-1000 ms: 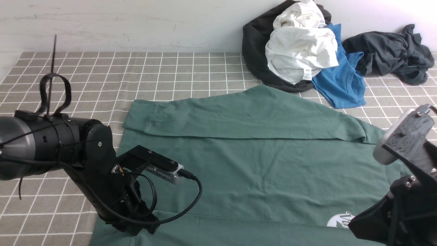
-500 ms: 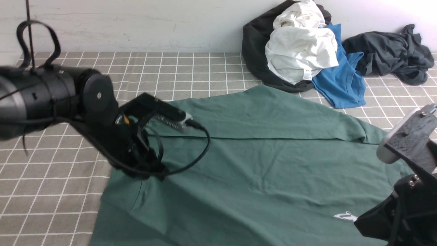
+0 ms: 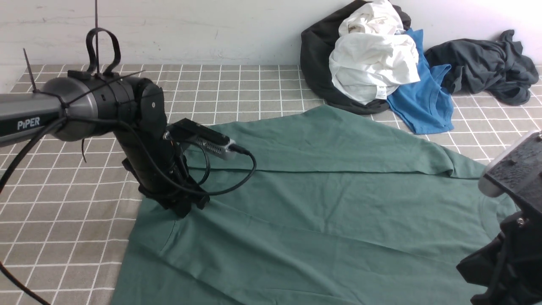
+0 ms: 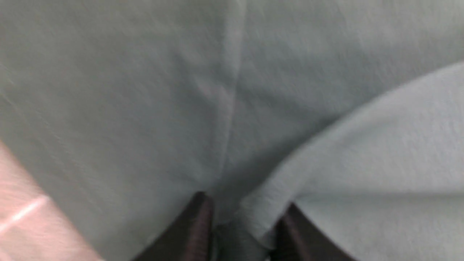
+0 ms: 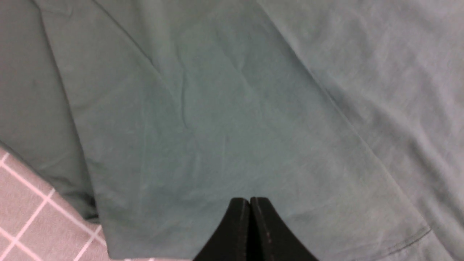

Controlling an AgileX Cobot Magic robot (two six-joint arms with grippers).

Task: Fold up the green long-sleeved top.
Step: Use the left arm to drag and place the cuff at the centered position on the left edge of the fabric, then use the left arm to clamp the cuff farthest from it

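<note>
Large dull-green cotton long-sleeved top lies spread on the grey checked table, with one sleeve laid across its far part. Left arm reaches in level, wrist bent steeply down. The left hand rests at the garment's left edge, its fingers spread, with a fabric fold lying between them. Right hand, pressed together, hangs over the garment's right side.
</note>
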